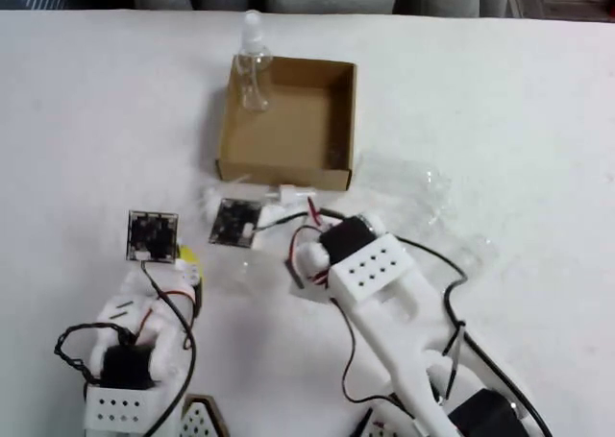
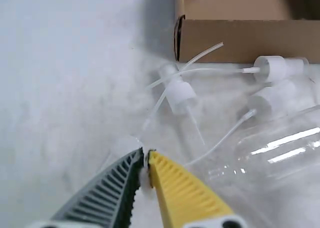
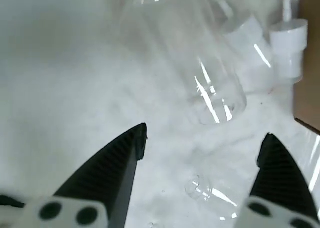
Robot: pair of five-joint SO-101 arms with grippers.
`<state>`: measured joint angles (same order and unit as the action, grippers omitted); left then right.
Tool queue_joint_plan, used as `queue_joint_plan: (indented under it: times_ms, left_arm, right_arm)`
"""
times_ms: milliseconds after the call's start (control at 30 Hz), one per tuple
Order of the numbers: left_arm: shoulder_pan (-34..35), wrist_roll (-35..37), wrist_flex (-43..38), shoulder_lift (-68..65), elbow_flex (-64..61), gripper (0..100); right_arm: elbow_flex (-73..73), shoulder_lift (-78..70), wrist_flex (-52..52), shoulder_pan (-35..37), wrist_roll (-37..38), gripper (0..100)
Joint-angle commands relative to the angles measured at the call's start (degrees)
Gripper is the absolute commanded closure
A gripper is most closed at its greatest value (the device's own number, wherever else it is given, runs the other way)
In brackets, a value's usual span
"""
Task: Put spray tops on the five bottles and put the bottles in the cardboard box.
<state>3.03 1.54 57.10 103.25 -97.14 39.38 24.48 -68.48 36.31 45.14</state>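
- Right gripper [image 3: 205,135]: spread wide, holding nothing, hovering low over the white table [image 1: 86,120].
- Just ahead of that gap: a clear bottle [image 3: 200,62], topless, lying flat, rounded base nearest the claw.
- Long axis of that bottle: running away from the claw and a little aslant, hence set for a squeeze across the width, not along the length.
- Closer in, between the spread fingers: what looks like the neck of a second bottle [image 3: 202,188], also lying down.
- Left gripper [image 2: 145,153]: clenched, grey finger against yellow; impossible to tell whether anything thin is pinched there.
- Beyond the left claw, toward the cardboard box [image 2: 240,37]: loose spray tops [image 2: 180,95], dip tubes trailing, near the box's outer wall.
- Upright in a far corner of the box: one capped bottle [image 1: 253,62], apparently finished.
- Judged from this: right arm nearer the bare bottles, left arm nearer the tops.
- Likely needed next on the right: a short push forward along the bottle's axis to bring the body between the fingers, with some risk of rolling the round glass-clear body aside on contact.
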Motion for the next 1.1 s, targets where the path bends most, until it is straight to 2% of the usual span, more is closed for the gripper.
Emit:
queue_joint_plan:
  times_ms: [0, 267, 467, 533, 733, 933, 1067]
  left_arm:
    - [0.5, 0.3, -1.9, 0.2, 0.1, 98]
    - [0.4, 0.3, -1.8, 0.2, 0.1, 98]
    - [0.6, 0.3, -1.8, 0.2, 0.1, 98]
    - [0.6, 0.3, -1.8, 0.2, 0.1, 98]
    - [0.6, 0.3, -1.9, 0.2, 0.1, 98]
    - [0.6, 0.3, -1.9, 0.2, 0.1, 98]
    - [0.7, 0.3, -1.9, 0.2, 0.1, 98]
  right_arm:
    - [-2.8, -0.4, 2.6, 1.8, 0.7, 68.1]
    - [-3.0, -12.0, 11.5, 2.2, 0.8, 68.1]
    - [-3.4, -15.3, 13.6, 1.7, 0.4, 68.7]
    - [-3.5, -15.0, 13.6, 0.9, 0.1, 73.1]
    - [-3.6, -14.7, 13.2, -1.4, 0.0, 98.3]
    - [-7.9, -14.6, 2.4, -2.8, -14.3, 98.1]
    - [-10.2, -15.7, -9.8, 0.9, -17.9, 95.9]
